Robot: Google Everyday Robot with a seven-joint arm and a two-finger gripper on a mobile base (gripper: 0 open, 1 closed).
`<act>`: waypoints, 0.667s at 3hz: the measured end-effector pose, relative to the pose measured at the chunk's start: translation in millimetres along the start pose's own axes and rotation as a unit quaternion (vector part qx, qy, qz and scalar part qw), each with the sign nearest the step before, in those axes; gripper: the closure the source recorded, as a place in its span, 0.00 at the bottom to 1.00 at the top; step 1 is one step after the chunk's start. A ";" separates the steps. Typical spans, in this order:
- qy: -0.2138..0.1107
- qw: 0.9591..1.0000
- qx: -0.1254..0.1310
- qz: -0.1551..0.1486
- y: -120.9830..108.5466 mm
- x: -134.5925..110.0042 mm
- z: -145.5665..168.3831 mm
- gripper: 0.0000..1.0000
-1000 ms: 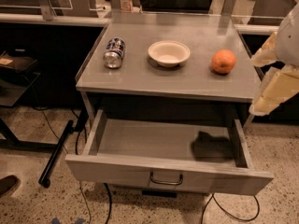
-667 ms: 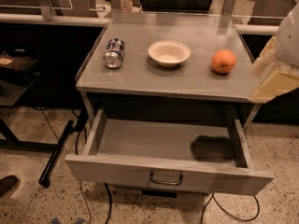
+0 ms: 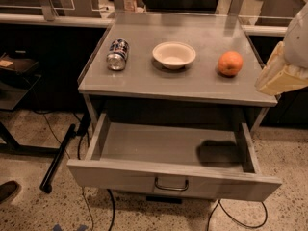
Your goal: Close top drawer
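Grey metal bench (image 3: pixel 178 81): wide shallow grey metal top drawer (image 3: pixel 120 176) stands open below its front edge. Cream end effector (image 3: pixel 283 76) beyond bench's right edge, above and right of drawer, cropped; gripper shut.

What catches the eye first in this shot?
The top drawer stands wide open below the grey tabletop, with a dark shadow inside at its right. On top, in a row, are a can lying on its side, a white bowl and an orange. The tool hovers at the tabletop's right edge.
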State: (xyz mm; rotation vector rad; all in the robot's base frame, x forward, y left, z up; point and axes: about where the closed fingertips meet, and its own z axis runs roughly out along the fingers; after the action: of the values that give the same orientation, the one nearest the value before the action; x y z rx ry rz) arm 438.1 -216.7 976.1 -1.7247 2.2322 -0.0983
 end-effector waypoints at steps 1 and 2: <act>0.014 1.000 -0.007 0.010 11.5 6.1 6.4 1.00; 0.024 0.998 -0.028 0.041 45.5 18.6 31.7 1.00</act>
State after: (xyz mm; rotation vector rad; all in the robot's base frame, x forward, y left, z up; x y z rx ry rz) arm 400.8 -217.8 931.0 -1.6733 2.3586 -0.0613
